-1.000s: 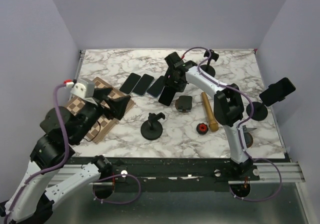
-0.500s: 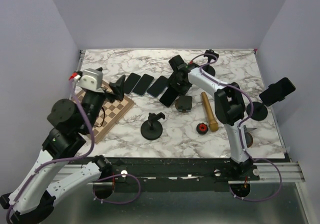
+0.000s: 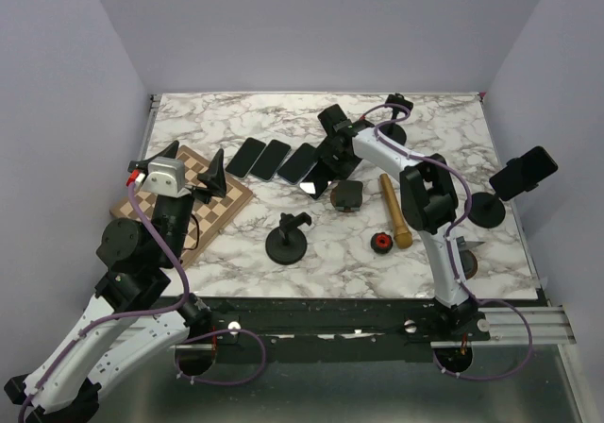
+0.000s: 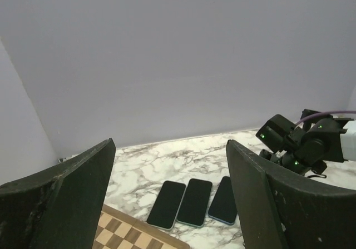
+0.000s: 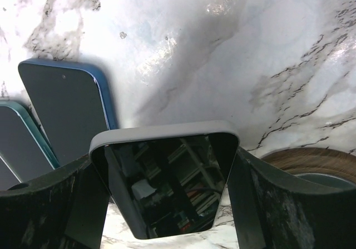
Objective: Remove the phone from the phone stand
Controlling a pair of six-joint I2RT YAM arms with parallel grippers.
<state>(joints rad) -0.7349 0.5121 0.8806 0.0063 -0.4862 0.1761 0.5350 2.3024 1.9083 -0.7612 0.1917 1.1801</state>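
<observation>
One phone [image 5: 166, 182] clamped in right end effector [image 5: 167, 215], clear only in right wrist view; left end effector [image 4: 169, 171] wide open, empty, above chessboard [image 4: 130, 235].

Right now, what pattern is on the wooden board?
The board is checkered brown and tan; clearest in top external.

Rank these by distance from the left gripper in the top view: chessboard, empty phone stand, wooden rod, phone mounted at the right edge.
1. chessboard, directly under the left gripper, far left.
2. empty phone stand, centre, toward the near edge.
3. wooden rod, right of centre.
4. mounted phone, far right edge.
</observation>
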